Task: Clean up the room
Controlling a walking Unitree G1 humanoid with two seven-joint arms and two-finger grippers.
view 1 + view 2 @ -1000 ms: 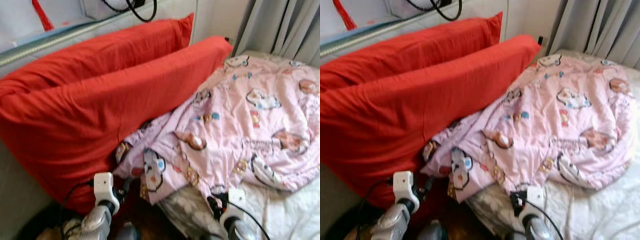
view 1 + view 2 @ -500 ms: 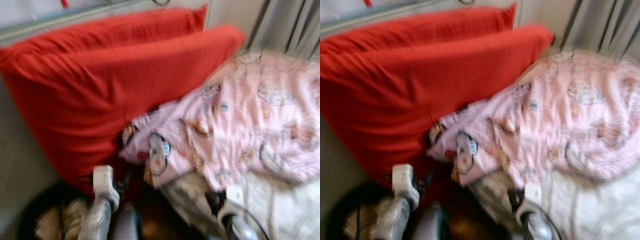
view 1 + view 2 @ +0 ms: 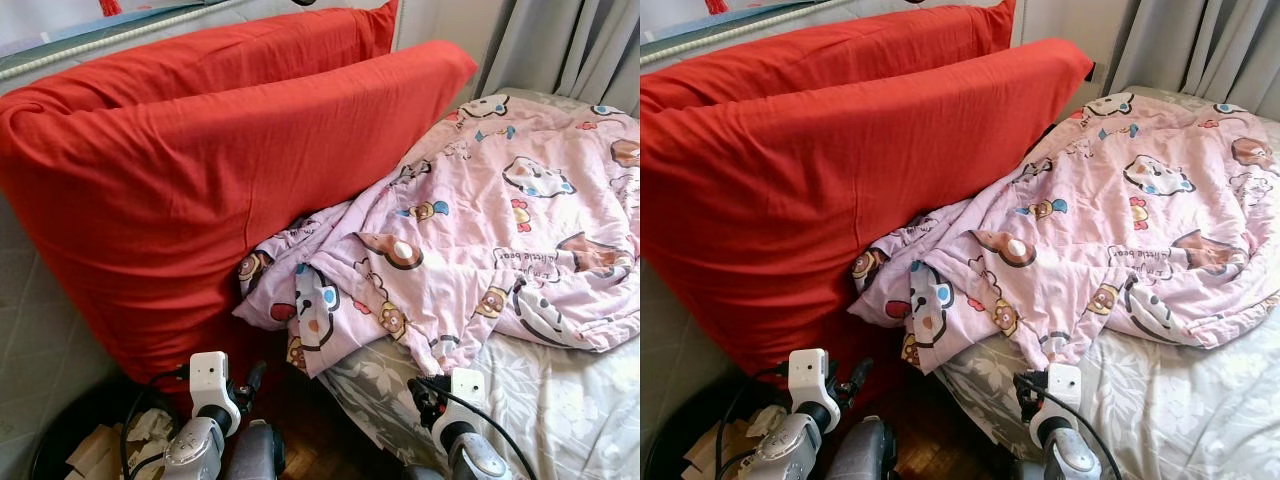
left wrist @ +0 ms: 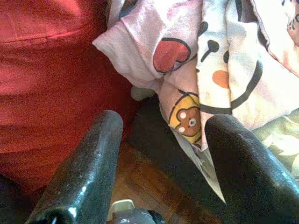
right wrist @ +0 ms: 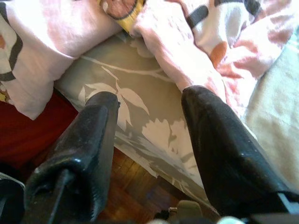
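While both arms sit low at the near edge of the bed, neither one has hold of anything: the left gripper has its two black fingers spread wide with just wooden floor showing in the gap, pointed at the spot where the blanket's corner droops beside the red fabric. The right gripper is spread wide too, hovering over the grey leaf-print sheet at the mattress edge, with the blanket's hem just past its fingertips. From the head views you get the bigger picture: the pink cartoon blanket is crumpled in a heap across the bed, with one corner spilling off toward the floor. It's bunched up against two big red pillows that stand on edge, leaning one behind the other along the wall side. Down by the left arm there's a dark round bin with what looks like crumpled paper in it, sitting right below the pillows. Grey curtains hang behind the far end of the bed.
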